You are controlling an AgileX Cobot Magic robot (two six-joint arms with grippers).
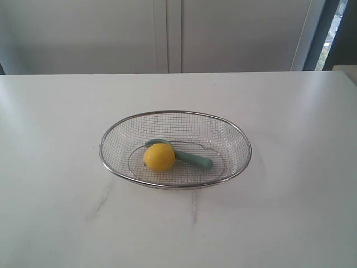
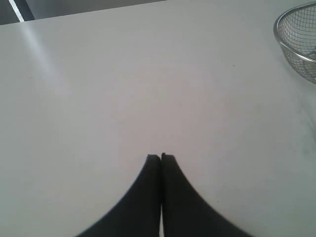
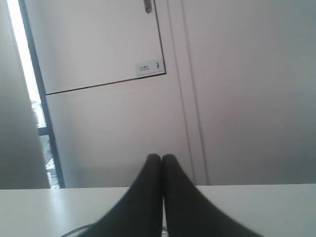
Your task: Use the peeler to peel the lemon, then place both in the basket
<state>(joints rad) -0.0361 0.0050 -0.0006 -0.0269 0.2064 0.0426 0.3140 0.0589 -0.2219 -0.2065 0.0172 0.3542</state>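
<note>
This is a plain indoor room, more like a test room or an office space than a home kitchen, though I cannot tell for sure. The work surface is a wide white table [image 1: 67, 212] with faint grey veins like marble. Behind it stand smooth pale wall panels [image 1: 83, 33] with narrow vertical joints. In the right wrist view one panel is a flat door [image 3: 98, 44] with a small printed label [image 3: 150, 68] and a metal fitting [image 3: 147, 6] at its upper edge. A tall window [image 1: 334, 33] with a dark frame gives daylight from the side. Only the wire mesh basket [image 1: 102, 152], holding a lemon [image 1: 159, 157] and a peeler [image 1: 195, 161], speaks of a kitchen.
</note>
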